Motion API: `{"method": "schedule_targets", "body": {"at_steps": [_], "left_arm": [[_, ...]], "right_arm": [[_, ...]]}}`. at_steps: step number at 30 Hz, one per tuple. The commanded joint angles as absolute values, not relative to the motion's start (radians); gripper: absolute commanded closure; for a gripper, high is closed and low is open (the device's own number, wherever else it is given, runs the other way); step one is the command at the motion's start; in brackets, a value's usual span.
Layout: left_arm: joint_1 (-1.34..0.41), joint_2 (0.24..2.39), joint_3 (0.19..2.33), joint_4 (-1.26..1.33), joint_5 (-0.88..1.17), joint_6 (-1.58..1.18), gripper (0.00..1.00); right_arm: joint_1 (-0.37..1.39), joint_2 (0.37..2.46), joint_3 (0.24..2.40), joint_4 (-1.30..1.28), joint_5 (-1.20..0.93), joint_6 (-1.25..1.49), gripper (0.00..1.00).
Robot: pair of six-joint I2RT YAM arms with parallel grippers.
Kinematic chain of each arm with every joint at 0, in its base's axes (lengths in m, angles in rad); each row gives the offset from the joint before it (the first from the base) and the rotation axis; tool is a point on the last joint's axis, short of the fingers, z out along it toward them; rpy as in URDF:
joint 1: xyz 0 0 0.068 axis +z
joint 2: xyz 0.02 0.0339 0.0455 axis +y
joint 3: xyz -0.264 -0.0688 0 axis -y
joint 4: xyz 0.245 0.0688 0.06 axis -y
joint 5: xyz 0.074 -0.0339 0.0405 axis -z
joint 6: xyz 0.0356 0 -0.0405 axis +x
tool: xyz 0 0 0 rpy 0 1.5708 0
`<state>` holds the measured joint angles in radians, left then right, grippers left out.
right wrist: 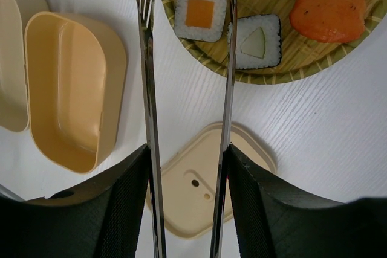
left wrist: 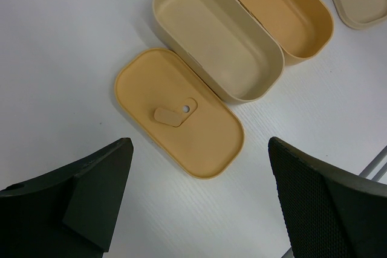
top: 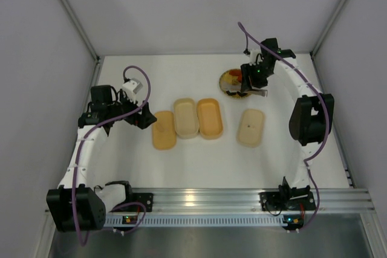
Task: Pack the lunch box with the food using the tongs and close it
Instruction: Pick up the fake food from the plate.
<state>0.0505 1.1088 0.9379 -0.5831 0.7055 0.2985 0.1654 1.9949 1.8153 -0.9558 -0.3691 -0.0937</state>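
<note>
Right wrist only: tongs (right wrist: 148, 89) pinched in right tool (right wrist: 187, 155), arms apart, one over tabletop (right wrist: 187, 101), other between orange-centred roll (right wrist: 200, 12) and pale-centred roll (right wrist: 258, 41) on woven plate (right wrist: 290, 72), orange piece (right wrist: 329, 10) alongside. Top view: food too small to make out. Left wrist only: left tool (left wrist: 199, 149) spread wide, empty, above orange lid (left wrist: 178, 113) beside open cream box (left wrist: 217, 34) and orange box (left wrist: 278, 10).

In the right wrist view the slim silvery metal tongs (right wrist: 149, 89) run off the top edge, tips unseen. The round woven yellow plate (right wrist: 302, 58) is cropped there too. From above, the right tool (top: 251, 81) hides part of that plate, and the food (top: 233, 78) is too small to tell.
</note>
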Motion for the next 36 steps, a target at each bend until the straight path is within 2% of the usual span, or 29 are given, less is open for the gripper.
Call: {"method": "schedule_targets", "body": {"at_steps": [1,20,36], "left_arm": [[0.049,1.092,0.931,-0.543,0.716,0.314,0.02],[0.051,1.100,0.931,-0.535,0.719,0.304,0.01],[0.049,1.100,0.937,-0.535,0.713,0.302,0.02]], "right_arm": [[0.184,1.991,1.862,-0.959,-0.379,-0.095,0.49],[0.184,1.976,1.873,-1.017,-0.339,-0.106,0.55],[0.186,1.927,1.910,-1.023,-0.417,-0.109,0.71]]}}
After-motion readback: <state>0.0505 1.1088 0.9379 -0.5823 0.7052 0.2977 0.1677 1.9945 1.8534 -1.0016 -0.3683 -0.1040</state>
